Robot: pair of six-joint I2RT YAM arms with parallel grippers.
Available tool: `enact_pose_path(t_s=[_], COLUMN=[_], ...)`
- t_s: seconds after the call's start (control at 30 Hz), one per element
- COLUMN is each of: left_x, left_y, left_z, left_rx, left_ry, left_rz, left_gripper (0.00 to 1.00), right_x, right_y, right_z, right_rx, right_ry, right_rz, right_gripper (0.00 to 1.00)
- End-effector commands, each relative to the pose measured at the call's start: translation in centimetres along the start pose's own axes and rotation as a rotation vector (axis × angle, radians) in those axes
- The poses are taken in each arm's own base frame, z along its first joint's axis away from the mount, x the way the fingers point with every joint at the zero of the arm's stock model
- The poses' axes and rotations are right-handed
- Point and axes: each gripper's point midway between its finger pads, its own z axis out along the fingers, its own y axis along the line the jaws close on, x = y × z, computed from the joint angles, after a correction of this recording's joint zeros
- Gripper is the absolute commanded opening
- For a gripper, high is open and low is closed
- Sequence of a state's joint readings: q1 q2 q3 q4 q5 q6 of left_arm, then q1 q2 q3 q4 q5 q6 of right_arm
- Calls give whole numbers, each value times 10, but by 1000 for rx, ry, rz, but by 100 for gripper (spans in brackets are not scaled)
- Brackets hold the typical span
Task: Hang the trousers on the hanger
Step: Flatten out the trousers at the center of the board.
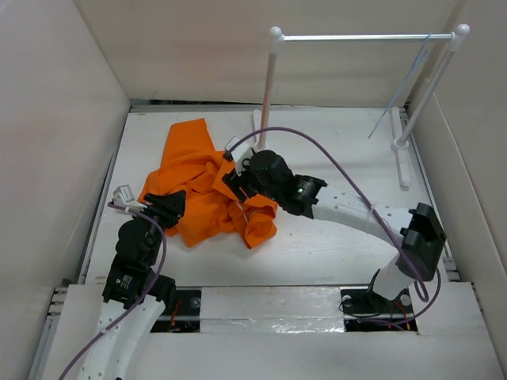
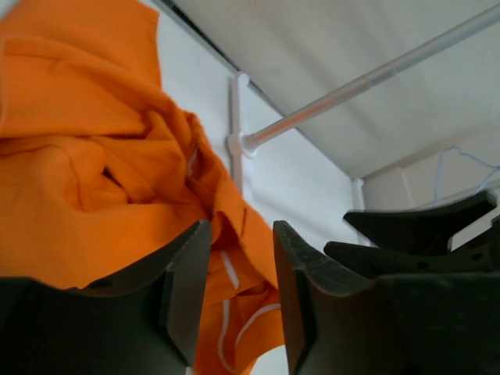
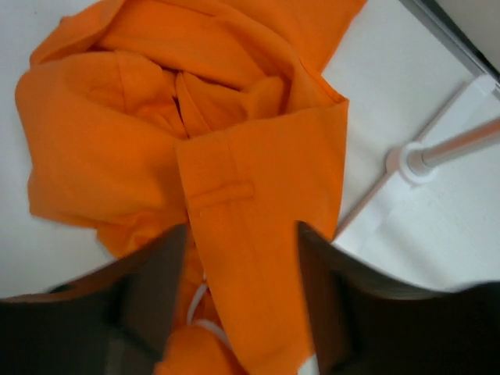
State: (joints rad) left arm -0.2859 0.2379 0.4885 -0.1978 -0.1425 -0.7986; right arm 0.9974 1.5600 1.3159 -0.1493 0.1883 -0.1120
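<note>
The orange trousers (image 1: 198, 186) lie crumpled on the white table, left of centre. My left gripper (image 1: 169, 204) is held above their near-left edge. In the left wrist view its jaws (image 2: 241, 226) stand apart, with orange cloth (image 2: 94, 156) and a white drawstring (image 2: 228, 269) showing in the gap. My right gripper (image 1: 236, 180) is over the right side of the heap. Its jaws (image 3: 241, 228) are open wide well above a flat panel of the cloth with a belt loop. The thin pale blue hanger (image 1: 405, 79) hangs from the rack's bar at the far right, apart from both grippers.
A white two-post rack with a silver crossbar (image 1: 364, 36) stands at the back right, its feet (image 1: 402, 162) on the table. One post (image 3: 457, 144) and foot are just right of my right gripper. White walls close in the table on three sides.
</note>
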Motion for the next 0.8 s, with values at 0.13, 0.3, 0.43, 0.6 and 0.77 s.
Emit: enact_pose_path(t_s=[0.13, 0.3, 0.43, 0.6, 0.77], left_x=[22, 42, 54, 70, 79], left_y=[42, 72, 95, 120, 132], left_z=[15, 14, 15, 18, 19], left_rx=[-165, -247, -318, -402, -430], left_ry=[27, 38, 47, 75, 90], left_rz=[-39, -93, -99, -74, -59], left_gripper=[52, 63, 64, 65, 65], right_x=[-13, 1, 7, 17, 8], right_y=[19, 39, 43, 31, 9], right_z=[38, 53, 69, 90, 94], right_rx=[40, 45, 50, 155, 267], right_ry=[-8, 25, 39, 63, 39], right_rz=[-55, -99, -105, -126, -103], right_gripper=[88, 92, 92, 84, 59])
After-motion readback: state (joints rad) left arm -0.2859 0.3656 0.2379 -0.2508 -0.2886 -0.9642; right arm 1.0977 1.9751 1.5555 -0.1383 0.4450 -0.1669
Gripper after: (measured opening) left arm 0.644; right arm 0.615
